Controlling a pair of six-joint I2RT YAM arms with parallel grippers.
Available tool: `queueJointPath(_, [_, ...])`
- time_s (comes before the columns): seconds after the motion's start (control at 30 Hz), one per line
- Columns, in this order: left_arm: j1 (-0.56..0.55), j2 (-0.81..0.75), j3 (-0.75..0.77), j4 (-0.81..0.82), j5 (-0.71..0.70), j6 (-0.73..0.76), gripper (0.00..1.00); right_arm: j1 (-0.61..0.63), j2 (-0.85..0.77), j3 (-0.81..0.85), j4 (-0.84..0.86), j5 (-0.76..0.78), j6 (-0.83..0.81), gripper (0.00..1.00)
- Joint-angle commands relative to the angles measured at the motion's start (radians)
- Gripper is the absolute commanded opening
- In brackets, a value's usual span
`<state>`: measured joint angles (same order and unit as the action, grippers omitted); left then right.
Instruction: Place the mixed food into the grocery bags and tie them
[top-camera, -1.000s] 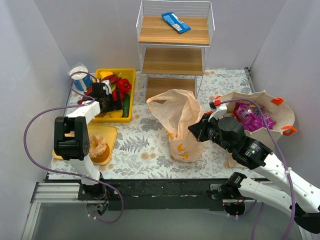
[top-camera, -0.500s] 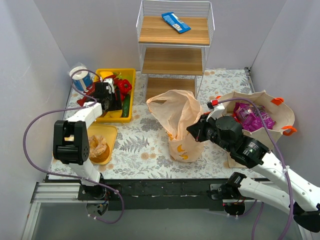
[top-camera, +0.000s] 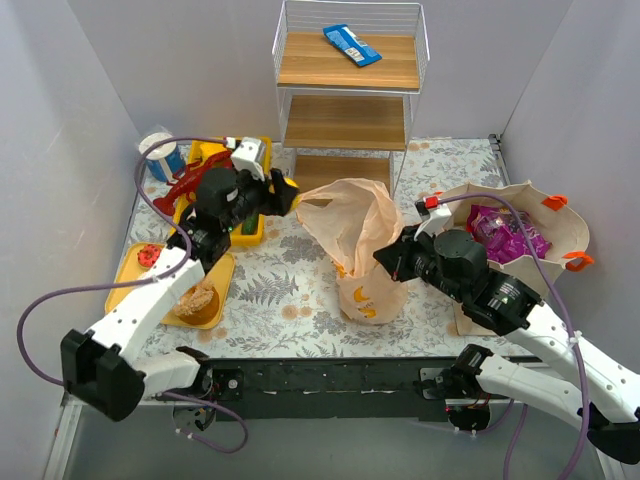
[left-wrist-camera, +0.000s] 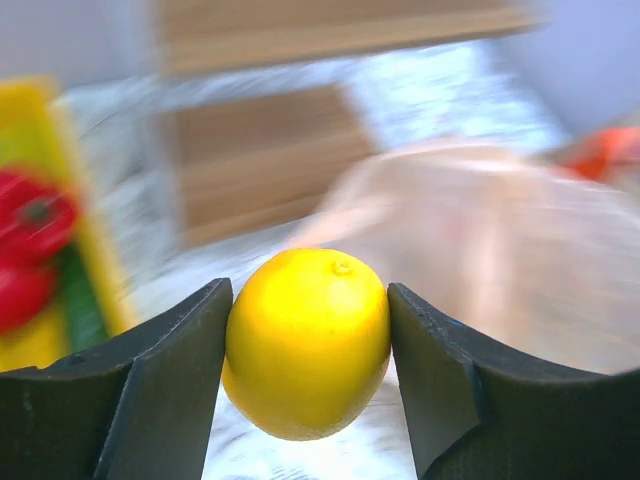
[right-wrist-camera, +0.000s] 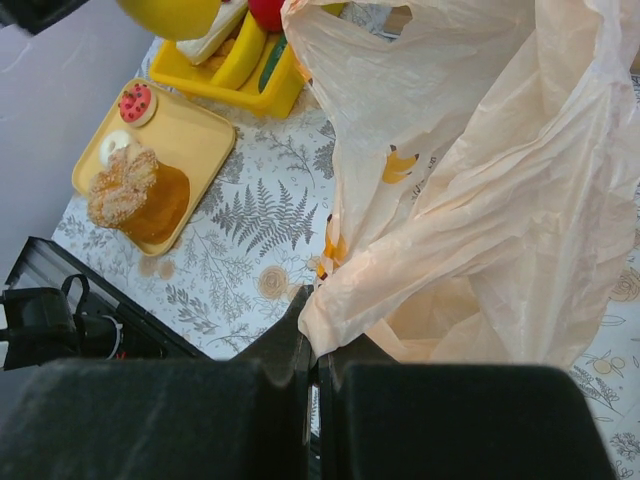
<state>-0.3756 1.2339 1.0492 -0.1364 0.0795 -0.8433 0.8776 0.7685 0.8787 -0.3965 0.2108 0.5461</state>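
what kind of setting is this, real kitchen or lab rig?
Most likely a staged lab cell: plain grey partition walls box in a fern-print tabletop, and a wire shelf rack and a yellow bin of toy-looking food sit as props.

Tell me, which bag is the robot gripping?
The thin peach bag in the middle: the right gripper pinches its edge. The beige tote beside it is not gripped.

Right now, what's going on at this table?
The left claw grips a yellow lemon in the air between the yellow bin and the peach plastic bag. The right claw pinches that bag's edge, holding it upright. The beige tote on the right has a purple packet inside. Neither bag is tied yet.
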Motion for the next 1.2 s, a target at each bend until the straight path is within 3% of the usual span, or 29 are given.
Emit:
queueJointPath(0.0, [-0.179, -0.090, 0.017, 0.130, 0.077, -0.079, 0.36, 0.003, -0.017, 0.052, 0.010, 0.022, -0.009, 0.01])
queueJointPath(0.4, [-0.495, 0.170, -0.044, 0.314, 0.129, -0.186, 0.37, 0.003, -0.035, 0.036, -0.007, 0.050, -0.008, 0.01])
queueJointPath(0.83, [-0.563, 0.512, -0.075, 0.371, 0.148, -0.206, 0.40, 0.003, -0.051, 0.022, -0.016, 0.058, -0.006, 0.01])
queueJointPath(0.9, [-0.563, 0.504, -0.077, 0.368, 0.134, -0.206, 0.48, 0.003, -0.055, 0.020, -0.019, 0.062, -0.006, 0.01])
queueJointPath(0.93, [-0.565, 0.498, -0.074, 0.363, 0.126, -0.208, 0.55, 0.003, -0.055, 0.019, -0.022, 0.067, -0.006, 0.01])
queueJointPath(0.97, [-0.565, 0.490, -0.069, 0.356, 0.115, -0.201, 0.69, 0.003, -0.058, 0.017, -0.025, 0.071, -0.006, 0.01])
queueJointPath(1.07, [-0.563, 0.463, -0.040, 0.311, 0.069, -0.188, 0.88, 0.003, -0.064, 0.019, -0.027, 0.076, -0.006, 0.01])
queueJointPath(1.17, [-0.565, 0.432, -0.018, 0.273, 0.022, -0.180, 0.98, 0.003, -0.069, 0.020, -0.036, 0.084, -0.006, 0.01])
